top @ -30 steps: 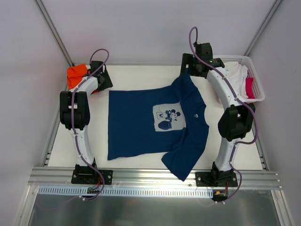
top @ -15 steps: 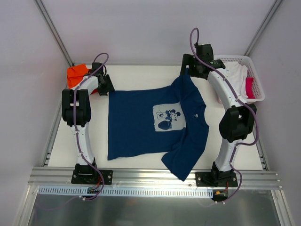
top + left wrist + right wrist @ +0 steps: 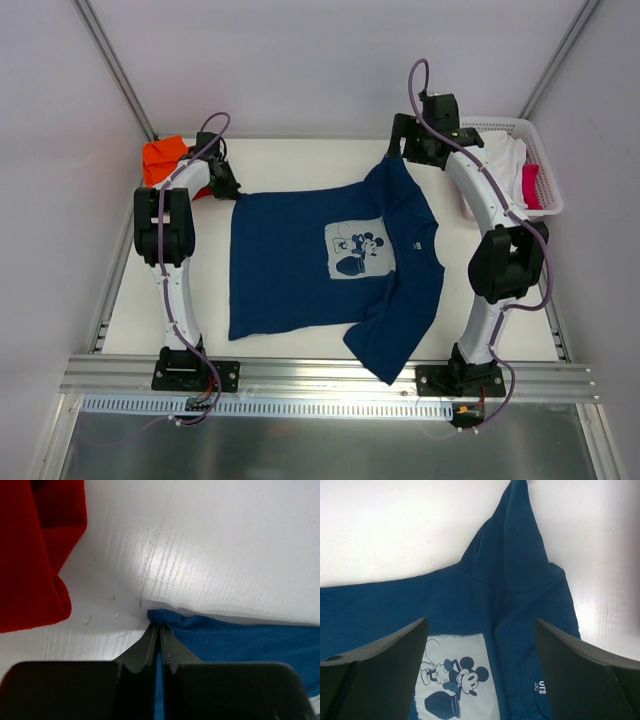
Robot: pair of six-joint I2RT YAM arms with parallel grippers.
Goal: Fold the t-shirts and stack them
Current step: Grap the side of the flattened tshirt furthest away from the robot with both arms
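Observation:
The navy t-shirt (image 3: 320,265) lies spread on the table with its mouse print (image 3: 358,250) facing up; its far right sleeve is bunched up. My left gripper (image 3: 229,189) is at the shirt's far left corner. In the left wrist view it (image 3: 160,626) is shut on that blue corner (image 3: 165,616), with cloth showing between the jaws. My right gripper (image 3: 403,157) hovers open over the far sleeve (image 3: 512,545), fingers (image 3: 395,655) wide apart over the print (image 3: 452,675) and nothing between them. An orange t-shirt (image 3: 163,155) lies bunched at the far left corner.
A white lattice basket (image 3: 548,170) stands at the far right, with a white t-shirt (image 3: 503,165) and a red one (image 3: 531,186) in it. In the left wrist view the orange cloth (image 3: 30,555) lies close to the left of my left gripper.
My left gripper has slid right to the navy shirt's far left corner and shut on it. The right arm has shifted slightly; its gripper stays open.

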